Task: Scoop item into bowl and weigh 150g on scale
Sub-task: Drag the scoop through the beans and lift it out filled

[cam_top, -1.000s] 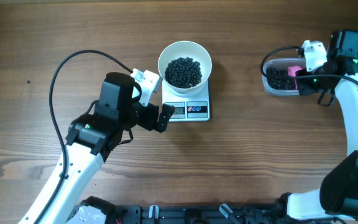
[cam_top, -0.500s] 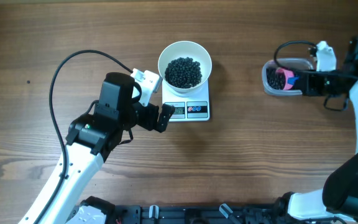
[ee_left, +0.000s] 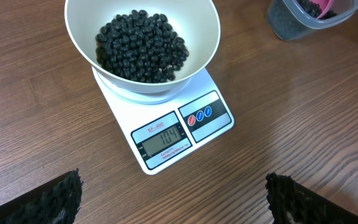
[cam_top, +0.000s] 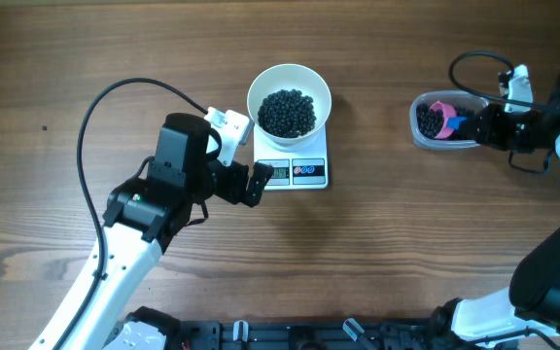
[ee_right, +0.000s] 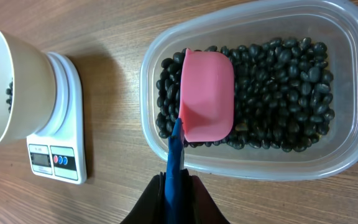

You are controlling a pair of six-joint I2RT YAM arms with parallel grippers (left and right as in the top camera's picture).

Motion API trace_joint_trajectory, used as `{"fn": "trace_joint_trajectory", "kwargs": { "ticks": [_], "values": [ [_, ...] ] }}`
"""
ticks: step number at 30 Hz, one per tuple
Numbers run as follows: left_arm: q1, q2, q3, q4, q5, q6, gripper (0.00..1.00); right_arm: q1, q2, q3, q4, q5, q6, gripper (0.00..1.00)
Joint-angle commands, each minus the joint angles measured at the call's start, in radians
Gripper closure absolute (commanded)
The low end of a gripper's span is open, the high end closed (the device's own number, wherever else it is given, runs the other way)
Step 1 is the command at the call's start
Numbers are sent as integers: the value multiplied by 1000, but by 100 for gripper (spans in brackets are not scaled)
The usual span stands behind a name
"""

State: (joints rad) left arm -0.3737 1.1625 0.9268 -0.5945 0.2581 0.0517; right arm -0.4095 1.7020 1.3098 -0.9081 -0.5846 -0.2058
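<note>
Table: bare brown wood, seen from above with one arm on each side
Scale: small white digital kitchen scale at the middle of the table, towards the far edge, with its display and three round buttons on the near side
Display: grey window reading 104 in the left wrist view
Bowl: round white bowl standing upright on the scale's platform and covering its far part
Beans in bowl: a heap of small black beans filling the bottom, the upper wall showing white all round
Container: clear rectangular plastic tub at the far right, well apart from the scale, with a layer of the same black beans across its floor
Scoop: pink scoop inside the tub, its head lying on the beans towards the tub's left end, its blue handle reaching out over the rim
Right gripper: just right of the tub, fingers pressed together on the blue handle
Left gripper: low over the table just left of the scale and a little nearer, fingers spread wide with nothing between them, facing the scale's front
Cable: black loop arching over the table left of the left arm
</note>
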Motion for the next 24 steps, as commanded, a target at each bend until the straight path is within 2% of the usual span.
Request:
{"fn": "trace_joint_trajectory", "kwargs": {
  "ticks": [1, 3, 21, 24],
  "values": [
    [-3, 3, 13, 3, -6, 20, 0, 2, 17, 4, 24, -69, 39, 96],
    [-3, 3, 13, 2, -6, 20, 0, 2, 18, 4, 40, -71, 108, 96],
    [-3, 3, 13, 3, -6, 19, 0, -13, 27, 4, 74, -106, 131, 96],
    [-3, 3, 13, 3, -6, 20, 0, -40, 27, 4, 74, -179, 130, 96]
  ]
}}
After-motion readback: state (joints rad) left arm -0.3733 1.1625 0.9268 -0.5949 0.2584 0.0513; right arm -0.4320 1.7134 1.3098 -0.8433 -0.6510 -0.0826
